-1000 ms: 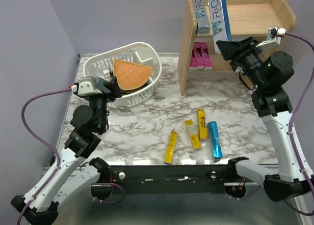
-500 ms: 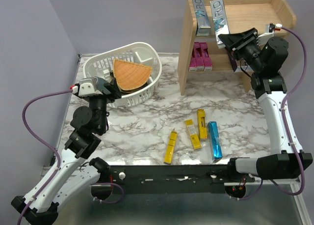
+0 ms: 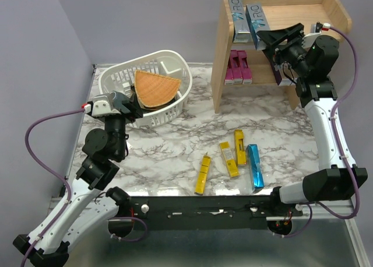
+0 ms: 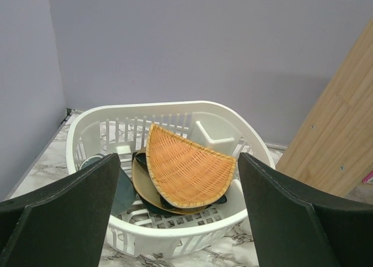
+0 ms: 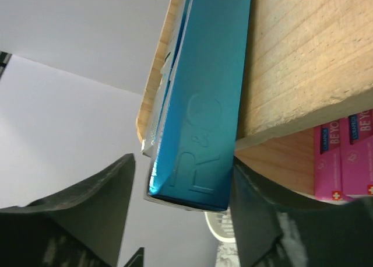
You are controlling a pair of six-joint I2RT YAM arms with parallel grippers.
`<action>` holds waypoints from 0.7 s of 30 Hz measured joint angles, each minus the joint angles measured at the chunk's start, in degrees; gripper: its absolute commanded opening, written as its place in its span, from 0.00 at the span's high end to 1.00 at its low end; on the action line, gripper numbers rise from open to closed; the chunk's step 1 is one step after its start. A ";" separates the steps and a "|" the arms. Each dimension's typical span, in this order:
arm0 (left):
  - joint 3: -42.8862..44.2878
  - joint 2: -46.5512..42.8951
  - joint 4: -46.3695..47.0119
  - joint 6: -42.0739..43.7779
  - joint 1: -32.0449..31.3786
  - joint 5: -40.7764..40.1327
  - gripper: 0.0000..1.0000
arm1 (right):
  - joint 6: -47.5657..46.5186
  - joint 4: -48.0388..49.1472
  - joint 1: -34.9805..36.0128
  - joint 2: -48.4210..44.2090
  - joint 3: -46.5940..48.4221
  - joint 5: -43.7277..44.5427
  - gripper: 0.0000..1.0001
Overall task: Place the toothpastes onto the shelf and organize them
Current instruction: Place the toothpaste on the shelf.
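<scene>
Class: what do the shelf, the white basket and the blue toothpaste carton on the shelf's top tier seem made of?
Shelf: unfinished light wood, grain visible. Basket: white moulded plastic, smooth slotted walls. Blue toothpaste carton: probably foil-coated card, mirror-like sheen, embossed letters.

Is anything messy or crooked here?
Yes. Three yellow toothpastes and a blue toothpaste lie scattered at different angles on the table, and the blue box on the shelf's top tier overhangs its front edge.
</scene>
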 measured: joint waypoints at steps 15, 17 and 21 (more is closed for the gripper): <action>-0.02 0.00 0.22 0.00 0.11 0.00 0.08 | -8.79 -2.21 0.00 -6.03 -2.97 0.52 0.00; -0.02 0.04 0.22 0.00 0.15 0.00 0.08 | -11.43 -3.58 0.00 -8.20 -3.58 1.79 0.00; -0.02 0.15 0.24 0.00 0.33 0.00 0.08 | -16.44 -5.31 0.00 -10.10 -3.61 3.72 0.05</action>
